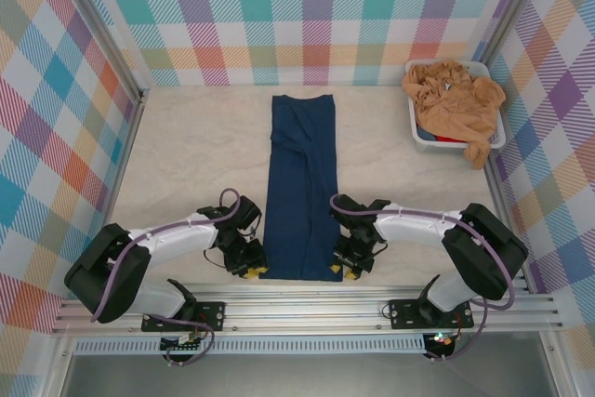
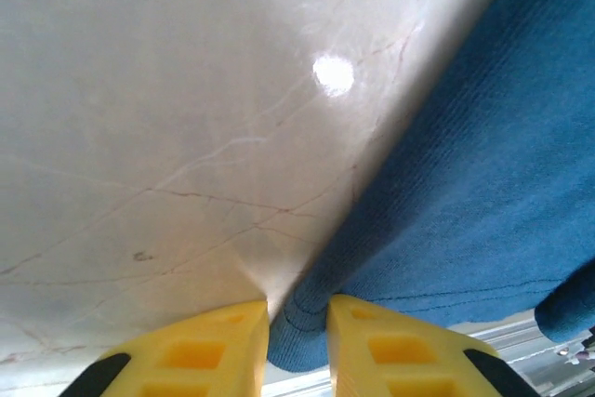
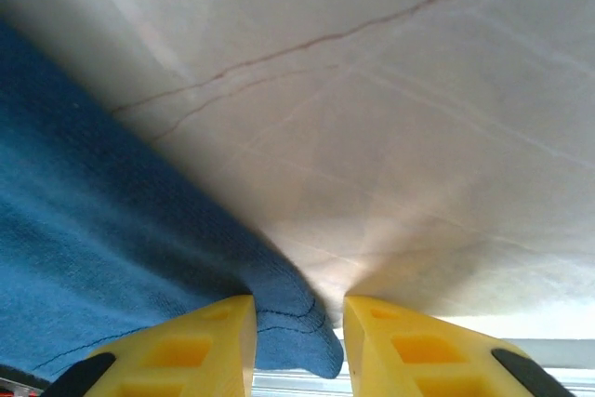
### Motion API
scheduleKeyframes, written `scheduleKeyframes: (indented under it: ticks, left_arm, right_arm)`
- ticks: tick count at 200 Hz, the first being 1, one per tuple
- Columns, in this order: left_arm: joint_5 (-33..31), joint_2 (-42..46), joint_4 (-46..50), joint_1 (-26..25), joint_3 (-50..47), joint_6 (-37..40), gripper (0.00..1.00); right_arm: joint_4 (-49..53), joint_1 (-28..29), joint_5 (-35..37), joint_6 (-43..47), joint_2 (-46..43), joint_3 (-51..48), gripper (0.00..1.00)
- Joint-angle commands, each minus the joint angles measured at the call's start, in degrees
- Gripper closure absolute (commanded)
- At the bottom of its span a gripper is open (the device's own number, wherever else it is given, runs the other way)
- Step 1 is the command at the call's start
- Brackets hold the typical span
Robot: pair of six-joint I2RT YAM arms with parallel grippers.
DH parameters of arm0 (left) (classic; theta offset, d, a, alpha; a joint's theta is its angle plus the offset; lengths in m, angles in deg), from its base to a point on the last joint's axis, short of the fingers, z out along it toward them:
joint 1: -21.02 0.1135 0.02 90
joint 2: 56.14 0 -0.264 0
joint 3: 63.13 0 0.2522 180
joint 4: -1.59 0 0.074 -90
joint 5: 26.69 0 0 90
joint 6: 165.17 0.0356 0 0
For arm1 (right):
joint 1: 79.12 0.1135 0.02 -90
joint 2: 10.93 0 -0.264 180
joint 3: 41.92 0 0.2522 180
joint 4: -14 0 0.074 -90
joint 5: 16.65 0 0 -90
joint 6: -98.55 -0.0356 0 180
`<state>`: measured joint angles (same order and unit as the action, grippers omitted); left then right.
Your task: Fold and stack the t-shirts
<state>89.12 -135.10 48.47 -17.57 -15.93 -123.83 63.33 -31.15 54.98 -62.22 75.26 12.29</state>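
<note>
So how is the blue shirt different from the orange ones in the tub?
The blue t-shirt lies flat in a long strip on the table; the tan-orange t-shirts are crumpled in the white tub. The blue t-shirt is dark; the tan-orange t-shirts are light. Both are soft cloth.

A pale beige marble-patterned desk [image 1: 195, 155] with thin brownish veins carries everything. In its far right corner stands a white rectangular plastic tub [image 1: 415, 129], close against the right wall. Walls of pastel plaid cloth [image 1: 307, 16] close the desk in at the back and on both sides, with slanting silver metal posts [image 1: 98, 25] at the far corners. Ribbed aluminium rails [image 1: 307, 309] run along the near edge. A round bright glare spot [image 2: 333, 74] lies on the desk surface.
</note>
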Motion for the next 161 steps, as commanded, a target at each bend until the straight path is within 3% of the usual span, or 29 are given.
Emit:
scheduleKeyframes:
  ticks: [1,30,63,109,161]
  left_arm:
    - [2.5,-4.59,-10.72,-3.52,0.93,-0.44,0.78]
    - [2.72,-6.15,-10.0,-5.69,3.94,-1.43,0.79]
    - [0.9,-6.89,-6.45,-6.49,4.51,-1.19,0.9]
    - [-0.29,-5.51,-4.83,-6.57,5.93,-0.69,1.0]
    - [1.57,0.48,3.28,-6.57,6.19,1.65,1.0]
  right_arm:
    - [-0.42,0.63,-2.02,-1.35,0.53,-0.85,0.68]
    - [-1.11,0.64,-2.16,-2.01,0.24,-0.71,0.68]
    - [-3.2,0.73,-2.23,-3.05,1.67,-0.28,0.75]
    - [-2.37,0.73,0.27,-3.58,-0.53,-0.04,1.0]
    - [3.02,0.73,0.22,-1.34,-4.28,0.25,1.0]
